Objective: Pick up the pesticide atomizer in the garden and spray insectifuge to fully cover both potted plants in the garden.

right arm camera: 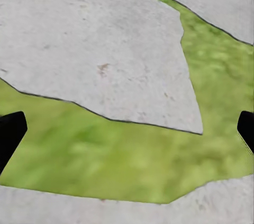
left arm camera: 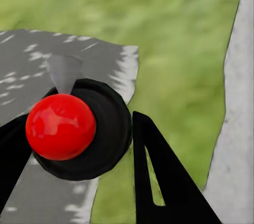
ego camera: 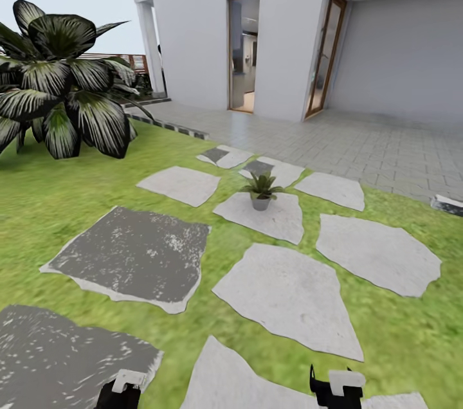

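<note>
Lawn and grey stepping stones, white house behind; potted plant on a stone ahead. Left gripper: fingers flank red-knobbed black object, clamp uncertain. Right gripper: fingers spread, empty. Risk: overrunning the pot on approach

House garden: lawn, stepping stones

Head forward; wrists down over stones

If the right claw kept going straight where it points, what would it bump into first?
Probably the grass strip between two grey stepping stones, with the big stone just beyond. Nothing stands in between.
</note>
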